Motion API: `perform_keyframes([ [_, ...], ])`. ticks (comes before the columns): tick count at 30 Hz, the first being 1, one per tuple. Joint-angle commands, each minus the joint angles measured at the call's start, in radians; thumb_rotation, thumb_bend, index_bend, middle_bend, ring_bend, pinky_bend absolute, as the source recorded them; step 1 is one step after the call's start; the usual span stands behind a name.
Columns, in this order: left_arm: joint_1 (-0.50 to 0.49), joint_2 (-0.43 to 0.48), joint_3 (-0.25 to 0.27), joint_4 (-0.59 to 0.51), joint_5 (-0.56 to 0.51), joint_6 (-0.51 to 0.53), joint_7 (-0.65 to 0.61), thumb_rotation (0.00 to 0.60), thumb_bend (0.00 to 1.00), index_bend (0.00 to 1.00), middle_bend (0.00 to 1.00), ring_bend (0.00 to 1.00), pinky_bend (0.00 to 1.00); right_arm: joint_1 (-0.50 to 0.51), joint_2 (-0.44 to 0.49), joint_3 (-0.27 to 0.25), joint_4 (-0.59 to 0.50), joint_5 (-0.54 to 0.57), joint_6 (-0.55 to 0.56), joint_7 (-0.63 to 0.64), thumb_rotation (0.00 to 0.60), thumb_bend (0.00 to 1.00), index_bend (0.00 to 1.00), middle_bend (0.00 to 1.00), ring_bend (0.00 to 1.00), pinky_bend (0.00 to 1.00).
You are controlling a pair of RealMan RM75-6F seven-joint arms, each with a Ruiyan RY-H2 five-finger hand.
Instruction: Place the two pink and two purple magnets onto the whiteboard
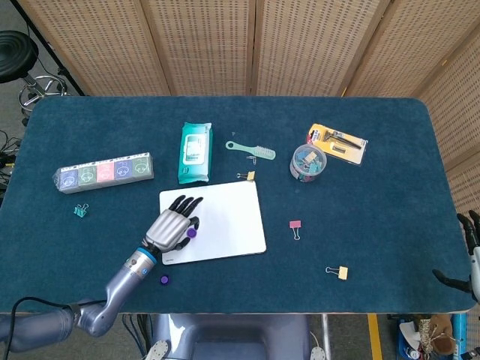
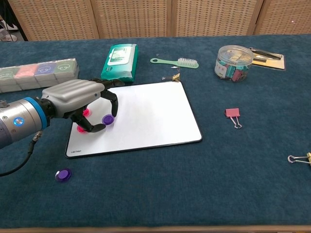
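- Blue table [image 1: 375, 247]: cloth-covered, holds everything listed.
- Whiteboard [image 2: 150, 111]: lies flat near the table's middle; left hand sits over its left part.
- Left hand [image 2: 77, 99]: palm down over the board's left edge, fingers [image 2: 112, 99] curved and spread. Fingertips lie close around a purple magnet; whether they actually pinch it I cannot tell.
- Right hand [image 1: 469, 251]: dark fingers and part of the pale palm show at the table's right edge in the head view; state cannot be told.
- Wipes pack [image 2: 119, 62]: green, just behind the board.
- Clip jar [image 2: 234, 62]: well right of the pack.
- Purple magnet on board [image 2: 108, 119]: beside the left hand's fingertips.
- Pink magnets [image 2: 83, 127]: on the board, partly hidden under the left hand; one a little higher up than the other.
- Second purple magnet [image 2: 62, 174]: on the cloth, off the board, near its front-left corner.
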Motion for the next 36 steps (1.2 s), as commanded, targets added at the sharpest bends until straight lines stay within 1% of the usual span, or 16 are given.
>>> perform_keyframes([
  [1, -0.004, -0.006, 0.0, 0.005, -0.011, -0.005, 0.001, 0.6, 0.36, 0.58, 0.0, 0.0, 0.0, 0.0, 0.001, 0.0, 0.0, 0.0, 0.0, 0.002, 0.6, 0.0, 0.0, 0.0, 0.0, 0.0],
  [18, -0.019, -0.013, 0.015, 0.014, -0.023, -0.014, -0.022, 0.6, 0.36, 0.57, 0.0, 0.0, 0.0, -0.001, 0.003, 0.001, 0.0, 0.002, 0.0, 0.006, 0.6, 0.0, 0.0, 0.0, 0.0, 0.0],
  [22, -0.022, -0.014, 0.016, 0.015, -0.027, -0.015, -0.03, 0.6, 0.36, 0.55, 0.0, 0.0, 0.0, -0.001, 0.003, 0.0, 0.001, 0.0, -0.001, 0.005, 0.6, 0.0, 0.0, 0.0, 0.0, 0.0],
  [25, -0.024, -0.012, 0.021, 0.017, -0.027, -0.018, -0.034, 0.6, 0.36, 0.51, 0.0, 0.0, 0.0, 0.0, 0.003, 0.001, 0.001, 0.003, -0.001, 0.007, 0.6, 0.0, 0.0, 0.0, 0.0, 0.0],
  [30, -0.026, -0.003, 0.027, 0.011, -0.019, -0.019, -0.057, 0.6, 0.35, 0.31, 0.0, 0.0, 0.0, -0.001, 0.004, 0.002, 0.0, 0.002, 0.001, 0.009, 0.6, 0.0, 0.0, 0.0, 0.0, 0.0],
  [33, -0.026, 0.005, 0.028, 0.007, -0.014, -0.015, -0.067, 0.6, 0.34, 0.28, 0.0, 0.0, 0.0, -0.001, 0.005, 0.002, 0.0, 0.002, 0.0, 0.01, 0.6, 0.0, 0.0, 0.0, 0.0, 0.0],
  [36, -0.025, 0.016, 0.029, -0.004, -0.009, -0.008, -0.078, 0.6, 0.34, 0.28, 0.0, 0.0, 0.0, -0.002, 0.005, 0.001, -0.001, 0.001, 0.001, 0.009, 0.6, 0.0, 0.0, 0.0, 0.0, 0.0],
])
